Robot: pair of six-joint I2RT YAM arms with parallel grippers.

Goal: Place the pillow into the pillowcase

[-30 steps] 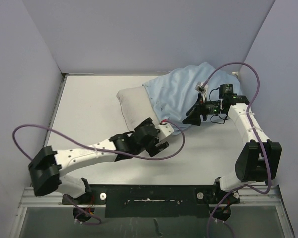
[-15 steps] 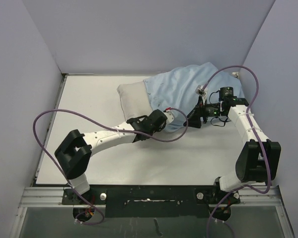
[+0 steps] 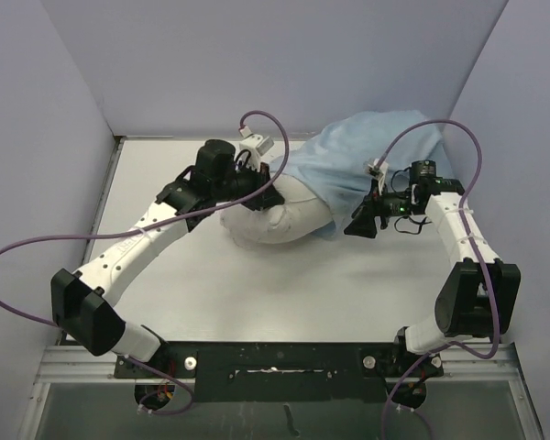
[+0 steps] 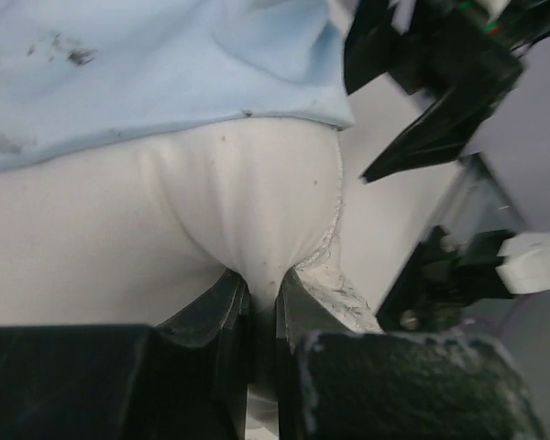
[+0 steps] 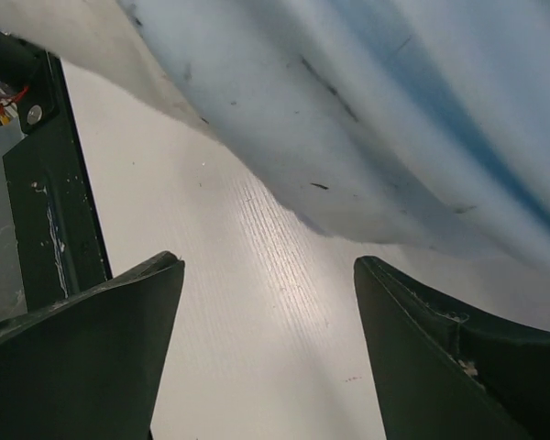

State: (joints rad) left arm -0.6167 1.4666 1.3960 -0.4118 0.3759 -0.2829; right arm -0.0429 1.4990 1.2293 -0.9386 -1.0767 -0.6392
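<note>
Off-white pillow lies on the counter, its right part inside the light blue pillowcase. The left tool clamps a fold of the pillow's bare end. The right tool, fingers apart and empty, hangs just beside the pillowcase's edge.

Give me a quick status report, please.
Left fingers shut on plump off-white fabric pillow. Right fingers open beside light blue fabric pillowcase. Pillow partly sleeved. Nothing blocking.

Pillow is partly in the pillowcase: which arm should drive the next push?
Left. The left fingers are shut on the pillow's exposed end, ready to push it into the pillowcase. The right fingers stand open beside the cloth, holding nothing.
</note>
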